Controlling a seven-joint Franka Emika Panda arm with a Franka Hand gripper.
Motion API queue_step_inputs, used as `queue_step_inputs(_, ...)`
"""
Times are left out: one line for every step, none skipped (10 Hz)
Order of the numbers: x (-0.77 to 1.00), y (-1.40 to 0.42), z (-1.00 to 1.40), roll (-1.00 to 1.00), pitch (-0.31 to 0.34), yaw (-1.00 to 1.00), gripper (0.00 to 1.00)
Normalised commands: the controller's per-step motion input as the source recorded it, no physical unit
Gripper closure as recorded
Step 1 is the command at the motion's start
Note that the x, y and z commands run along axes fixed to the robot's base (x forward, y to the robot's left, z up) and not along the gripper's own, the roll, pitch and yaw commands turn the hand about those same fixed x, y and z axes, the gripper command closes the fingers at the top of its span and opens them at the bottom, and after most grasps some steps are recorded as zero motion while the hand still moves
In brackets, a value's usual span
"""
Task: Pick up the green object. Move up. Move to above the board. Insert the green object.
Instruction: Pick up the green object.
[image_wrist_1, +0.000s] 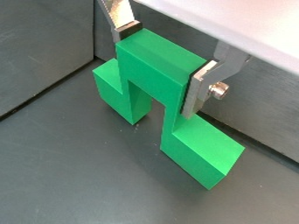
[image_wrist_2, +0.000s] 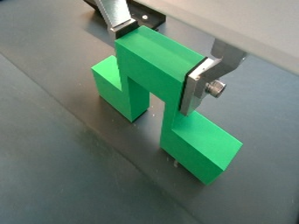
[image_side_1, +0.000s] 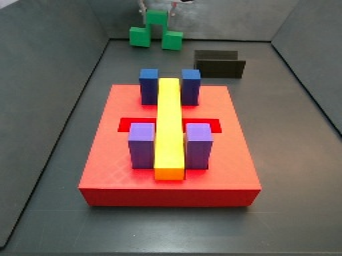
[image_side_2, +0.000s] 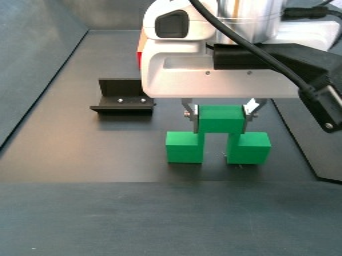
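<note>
**Clerk:** Green, plastic-looking, one item: the green object (image_wrist_1: 163, 101), bridge-shaped, its two low cubes resting on the dark floor at the far end of the enclosure, well apart from the board (image_side_1: 170, 160). You have the end effector (image_wrist_2: 163, 51) straddling the raised middle cube. In both wrist views one silver finger (image_wrist_1: 208, 79) lies flat against a side face and the other meets the opposite face, so I enter it as closed on the piece, or very nearly so (no gap shows at either pad).

**Operator:** Why take it by the middle?

**Clerk:** By my reckoning, the raised cube is the only part standing clear of the floor, so your fingers can clasp it from above and the two feet hang level for the lift. Both feet look grounded in a side view (image_side_2: 217, 135), so I judge the lift not yet begun.

**Operator:** What else is on the list?

**Clerk:** Fixture (image_side_1: 221, 65), dark, near the piece and lying between it and the board to one side. Board, red, carrying two blue blocks (image_side_1: 168, 86), two purple blocks (image_side_1: 170, 146) and a long yellow bar (image_side_1: 170, 128) down its centre. The recess shows only as slivers beside the bar. Rise high enough to clear the fixture and those blocks before you cross.
</note>
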Motion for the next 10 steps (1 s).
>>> queue_step_inputs(0.00, 0.00, 0.00, 0.00, 0.000, 0.00, 1.00)
queue_step_inputs(0.00, 0.00, 0.00, 0.00, 0.000, 0.00, 1.00)
queue_step_inputs(0.00, 0.00, 0.00, 0.00, 0.000, 0.00, 1.00)
queue_step_inputs(0.00, 0.00, 0.00, 0.00, 0.000, 0.00, 1.00)
queue_step_inputs(0.00, 0.00, 0.00, 0.00, 0.000, 0.00, 1.00)
queue_step_inputs(0.00, 0.00, 0.00, 0.00, 0.000, 0.00, 1.00)
queue_step_inputs(0.00, 0.00, 0.00, 0.00, 0.000, 0.00, 1.00)
queue_step_inputs(0.00, 0.00, 0.00, 0.00, 0.000, 0.00, 1.00)
queue_step_inputs(0.00, 0.00, 0.00, 0.00, 0.000, 0.00, 1.00)
queue_step_inputs(0.00, 0.00, 0.00, 0.00, 0.000, 0.00, 1.00)
